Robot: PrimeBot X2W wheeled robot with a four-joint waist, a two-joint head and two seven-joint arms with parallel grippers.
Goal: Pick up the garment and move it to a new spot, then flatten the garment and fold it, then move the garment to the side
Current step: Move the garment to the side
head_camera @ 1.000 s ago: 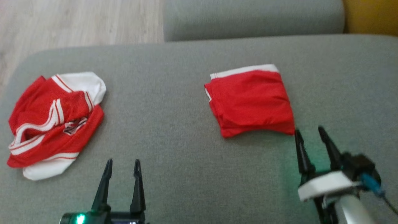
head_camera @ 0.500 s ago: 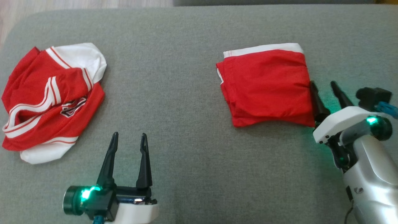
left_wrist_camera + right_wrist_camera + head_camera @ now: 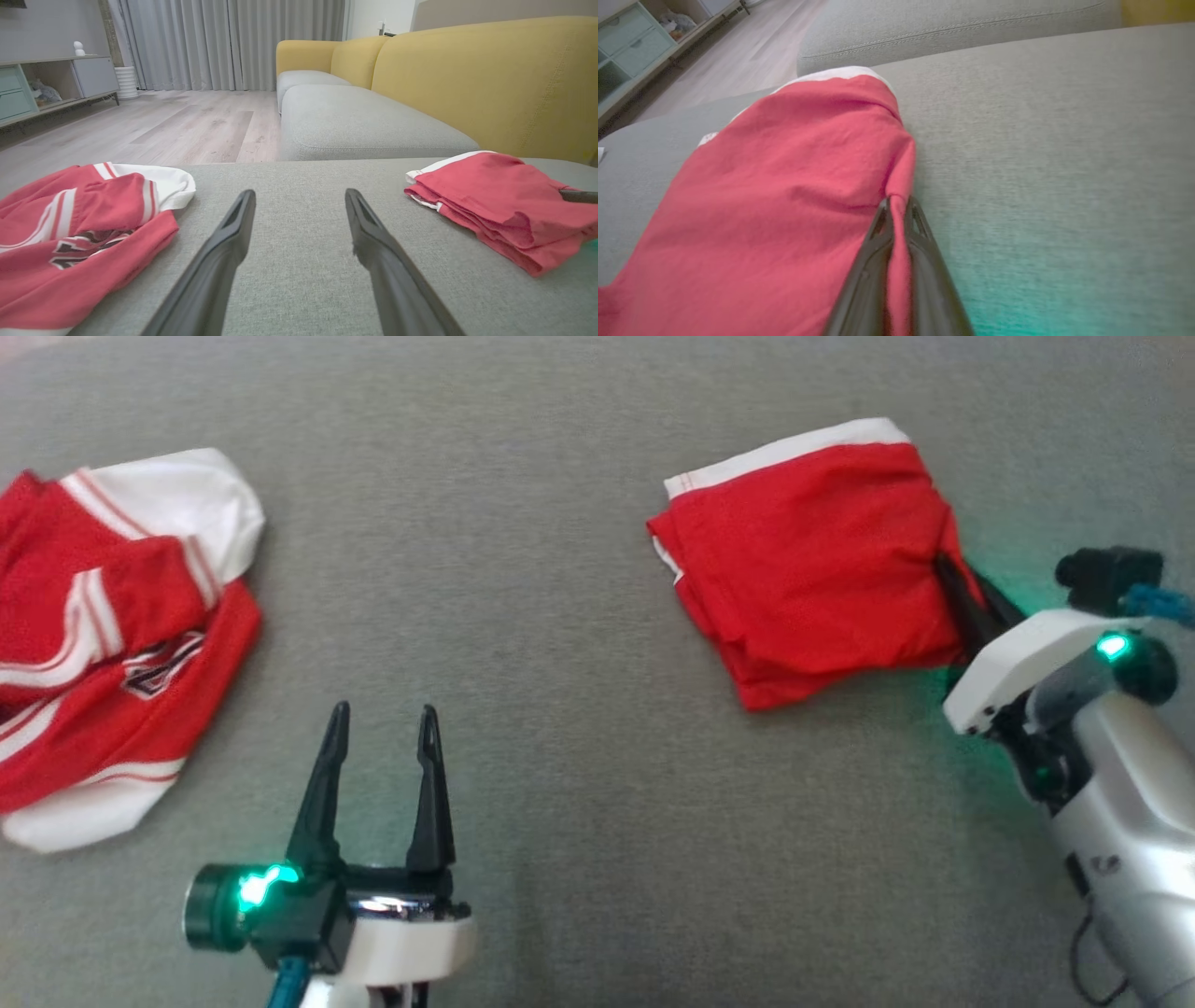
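Note:
A folded red garment (image 3: 812, 560) with a white band along its far edge lies on the grey cushion (image 3: 560, 569) at the right. My right gripper (image 3: 957, 577) is shut on its right edge, and red cloth is pinched between the fingers in the right wrist view (image 3: 896, 205), where the garment (image 3: 784, 186) spreads to the left. The pinched edge is bunched and slightly raised. My left gripper (image 3: 380, 714) hovers open over bare cushion near the front, holding nothing. In the left wrist view the gripper (image 3: 299, 196) points between the two piles, with the folded garment (image 3: 495, 196) at the right.
A crumpled red and white jersey (image 3: 112, 635) lies at the cushion's left end, also seen as a jersey (image 3: 79, 219) in the left wrist view. Behind are a second grey seat (image 3: 364, 121), a yellow backrest (image 3: 467, 79), wooden floor (image 3: 163, 121) and a low cabinet (image 3: 42, 88).
My right gripper moved up to the folded garment's right edge and shut on it, bunching the cloth. The head camera has tilted down and shifted. The left gripper stays open.

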